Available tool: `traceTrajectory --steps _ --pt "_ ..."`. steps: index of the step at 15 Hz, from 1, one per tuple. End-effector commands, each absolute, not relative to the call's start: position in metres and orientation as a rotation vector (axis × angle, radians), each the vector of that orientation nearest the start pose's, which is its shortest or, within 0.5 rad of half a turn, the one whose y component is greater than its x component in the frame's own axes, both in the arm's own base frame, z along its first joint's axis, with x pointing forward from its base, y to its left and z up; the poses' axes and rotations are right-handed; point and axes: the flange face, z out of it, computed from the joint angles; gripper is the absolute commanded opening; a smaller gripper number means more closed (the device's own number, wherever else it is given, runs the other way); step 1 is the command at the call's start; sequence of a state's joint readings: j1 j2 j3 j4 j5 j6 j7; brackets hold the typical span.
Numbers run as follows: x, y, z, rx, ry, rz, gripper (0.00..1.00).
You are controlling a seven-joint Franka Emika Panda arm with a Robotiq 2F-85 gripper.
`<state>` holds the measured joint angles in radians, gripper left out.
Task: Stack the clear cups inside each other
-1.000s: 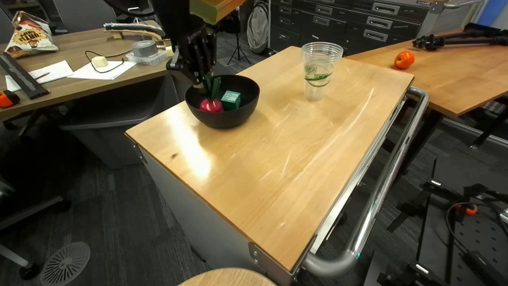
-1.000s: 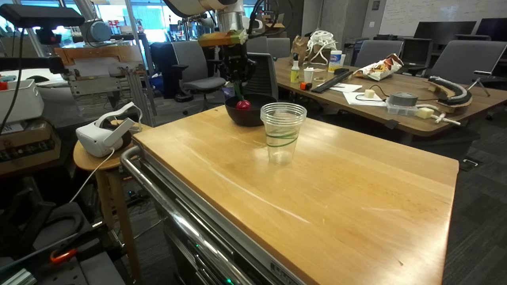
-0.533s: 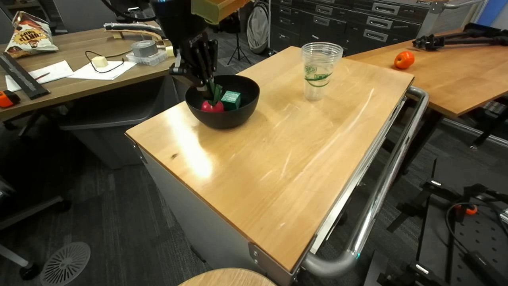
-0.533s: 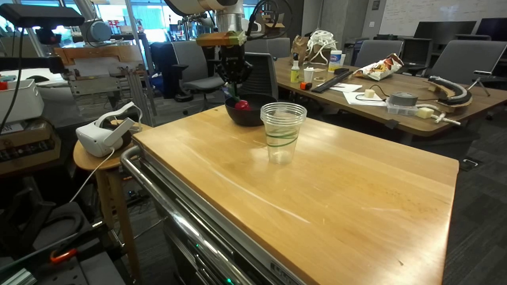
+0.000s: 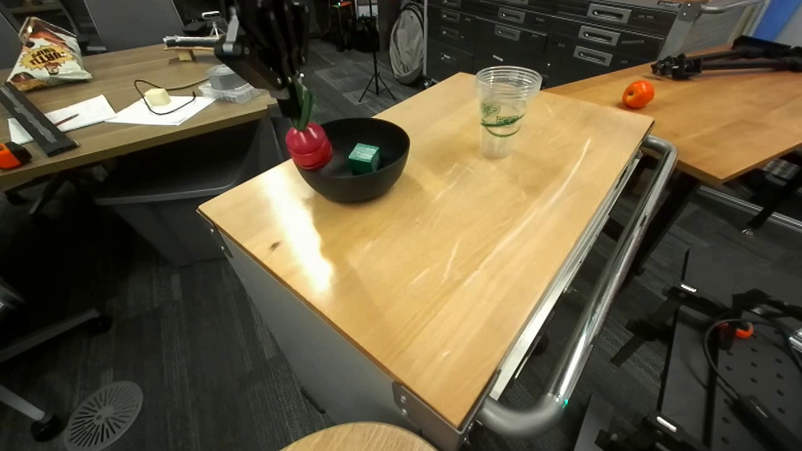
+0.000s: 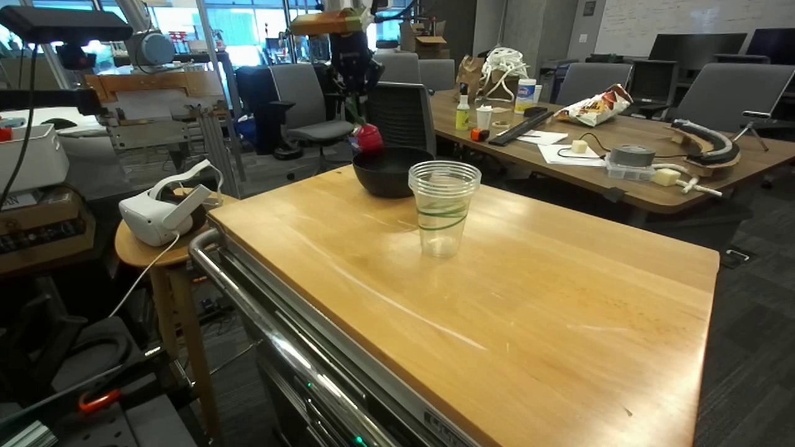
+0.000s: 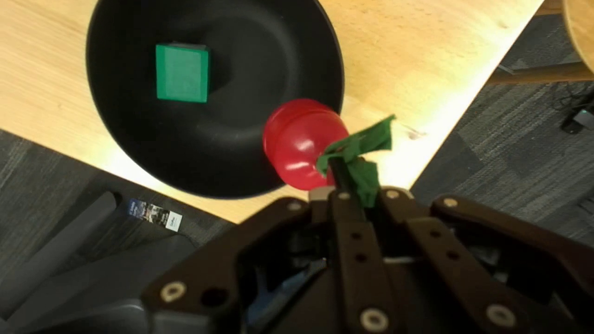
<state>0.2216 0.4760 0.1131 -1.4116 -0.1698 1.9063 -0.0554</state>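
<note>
The clear cups stand upright in one nested stack on the wooden cart top. Several rims show close together at the top, and the stack also shows in an exterior view. The cups are out of the wrist view. My gripper is shut on the green leaves of a red toy radish. The radish hangs at the near rim of the black bowl, above its inside floor. In the wrist view the gripper pinches the leaves, and the red body overlaps the bowl's edge.
A green block lies in the black bowl and also shows in the wrist view. A metal handle rail runs along one cart side. A stool with a white headset stands beside the cart. A cluttered desk stands behind.
My gripper first closes on the radish leaves in the bowl, then lifts them. The radish has since risen from the bowl to its rim. The cup stack has not moved.
</note>
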Motion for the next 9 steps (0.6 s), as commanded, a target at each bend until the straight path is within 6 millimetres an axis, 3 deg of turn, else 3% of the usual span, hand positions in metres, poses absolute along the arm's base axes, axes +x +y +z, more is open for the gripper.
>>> traceTrajectory --steps 1,5,9 --pt "0.648 0.226 0.466 -3.068 -0.896 -0.075 0.01" --pt "0.631 0.243 0.458 -2.947 -1.067 0.037 0.01" --pt "0.616 0.254 0.420 -2.798 -1.205 0.287 0.01"
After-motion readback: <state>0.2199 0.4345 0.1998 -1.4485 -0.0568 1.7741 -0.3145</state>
